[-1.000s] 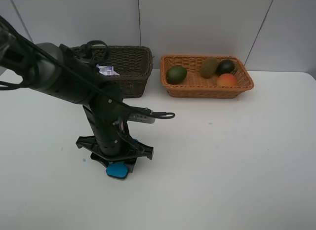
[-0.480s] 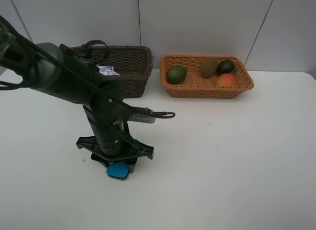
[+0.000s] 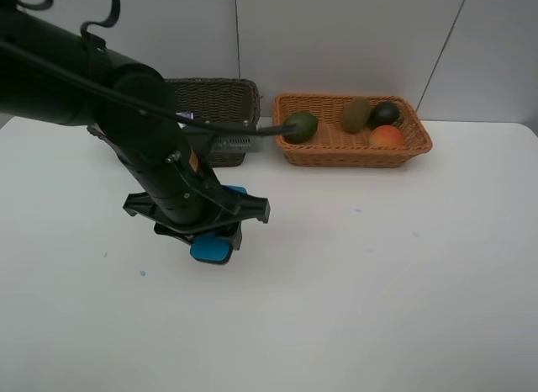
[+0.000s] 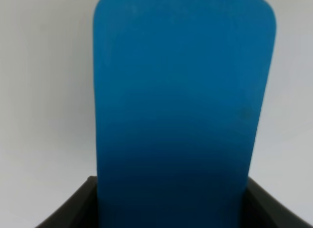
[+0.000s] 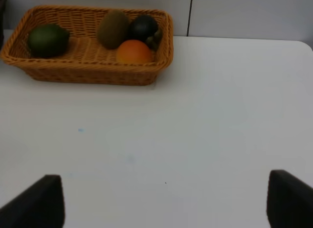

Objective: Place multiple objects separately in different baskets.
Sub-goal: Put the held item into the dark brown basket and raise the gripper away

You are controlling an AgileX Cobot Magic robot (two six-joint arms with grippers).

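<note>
My left gripper (image 3: 212, 239) is shut on the blue eraser (image 3: 210, 250) and holds it above the white table. In the left wrist view the eraser (image 4: 181, 105) fills the picture between the dark fingers (image 4: 73, 211). The dark brown basket (image 3: 227, 102) stands behind the arm, mostly hidden, so its contents cannot be made out. The light orange basket (image 3: 353, 148) holds the lime (image 3: 300, 127), kiwi (image 3: 356, 114), mangosteen (image 3: 385, 113) and peach (image 3: 387, 137). My right gripper (image 5: 164, 203) is open above bare table, short of that basket (image 5: 88, 71).
The left arm's dark bulk (image 3: 101, 81) covers the back left of the table and part of the dark basket. The white table (image 3: 378, 274) stretches to the right and front. A grey panelled wall stands behind the baskets.
My left gripper has risen from the table with the blue eraser in it. The arm has swung up in front of the dark basket.
</note>
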